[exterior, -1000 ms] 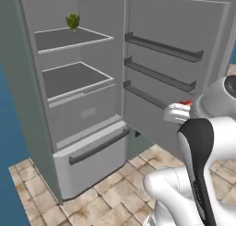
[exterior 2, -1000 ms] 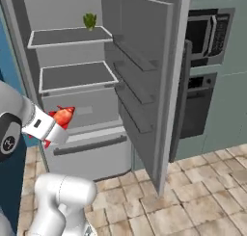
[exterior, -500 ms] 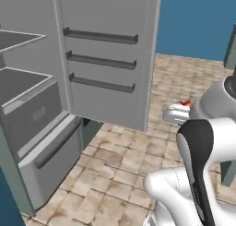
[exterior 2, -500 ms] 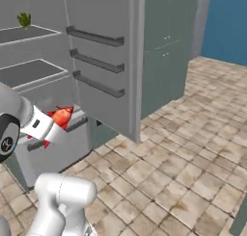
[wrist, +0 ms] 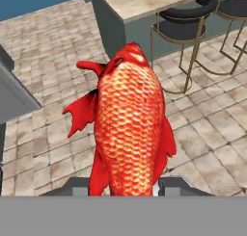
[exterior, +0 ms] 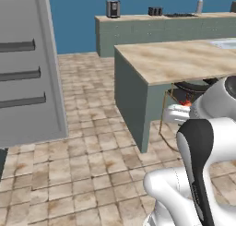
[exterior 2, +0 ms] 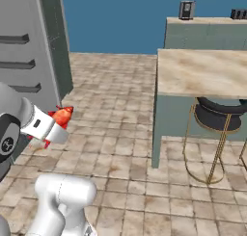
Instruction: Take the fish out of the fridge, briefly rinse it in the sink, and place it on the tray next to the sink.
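My gripper (wrist: 128, 186) is shut on the fish (wrist: 128, 134), a red-orange scaled fish that stands up between the two dark fingertips (wrist: 77, 186). From the right base view the fish (exterior 2: 62, 115) sticks out of the gripper (exterior 2: 58, 123) at the left, held above the tiled floor. In the left base view the fish (exterior: 186, 102) shows as a small red spot beside the gripper (exterior: 180, 110), near the island counter. The fridge's open grey door (exterior: 27, 73) (exterior 2: 29, 42) stands at the left. A pale patch at the counter's far right edge (exterior: 225, 43) may be the sink. The tray is out of view.
An island counter (exterior: 175, 59) (exterior 2: 202, 71) with a light stone top stands ahead to the right. Black stools with gold legs (exterior 2: 219, 117) (wrist: 181, 30) sit under it. A back counter (exterior: 161, 24) holds small appliances. Open tiled floor (exterior: 92, 142) lies between door and island.
The whole picture has swung from the fridge's inside to the island counter, so the base has turned right. The fish stays in the shut gripper.
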Robot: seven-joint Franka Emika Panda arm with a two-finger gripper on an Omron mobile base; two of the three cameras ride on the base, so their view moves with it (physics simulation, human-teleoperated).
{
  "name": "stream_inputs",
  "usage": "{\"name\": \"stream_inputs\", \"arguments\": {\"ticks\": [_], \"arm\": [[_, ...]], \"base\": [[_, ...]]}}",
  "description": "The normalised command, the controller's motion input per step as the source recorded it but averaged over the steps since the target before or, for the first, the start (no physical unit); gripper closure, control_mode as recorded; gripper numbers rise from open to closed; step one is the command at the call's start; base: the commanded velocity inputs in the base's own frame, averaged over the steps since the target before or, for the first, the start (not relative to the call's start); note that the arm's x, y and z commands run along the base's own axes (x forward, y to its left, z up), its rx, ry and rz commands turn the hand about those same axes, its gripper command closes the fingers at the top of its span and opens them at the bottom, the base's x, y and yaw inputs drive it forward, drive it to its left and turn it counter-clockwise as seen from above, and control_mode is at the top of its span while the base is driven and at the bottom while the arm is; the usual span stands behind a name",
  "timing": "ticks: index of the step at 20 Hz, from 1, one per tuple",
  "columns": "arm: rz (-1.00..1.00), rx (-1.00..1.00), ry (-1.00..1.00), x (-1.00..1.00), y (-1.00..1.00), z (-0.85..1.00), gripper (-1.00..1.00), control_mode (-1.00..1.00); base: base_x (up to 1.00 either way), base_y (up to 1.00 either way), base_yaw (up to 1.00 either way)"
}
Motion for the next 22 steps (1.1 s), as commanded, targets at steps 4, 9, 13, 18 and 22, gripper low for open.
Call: {"name": "stream_inputs", "arguments": {"ticks": [4, 9, 13, 18, 22], "arm": [[0.0, 0.0, 0.0, 0.0, 0.0, 0.0, 1.0, 1.0], [0.0, 0.0, 0.0, 0.0, 0.0, 0.0, 1.0, 1.0], [0.0, 0.0, 0.0, 0.0, 0.0, 0.0, 1.0, 1.0], [0.0, 0.0, 0.0, 0.0, 0.0, 0.0, 1.0, 1.0], [0.0, 0.0, 0.0, 0.0, 0.0, 0.0, 1.0, 1.0]], "base": [[-0.4, -0.26, -0.75], [0.6, -0.5, -0.33], [1.0, -0.86, 0.01], [1.0, -0.92, 0.12], [0.47, -0.26, 0.56]]}}
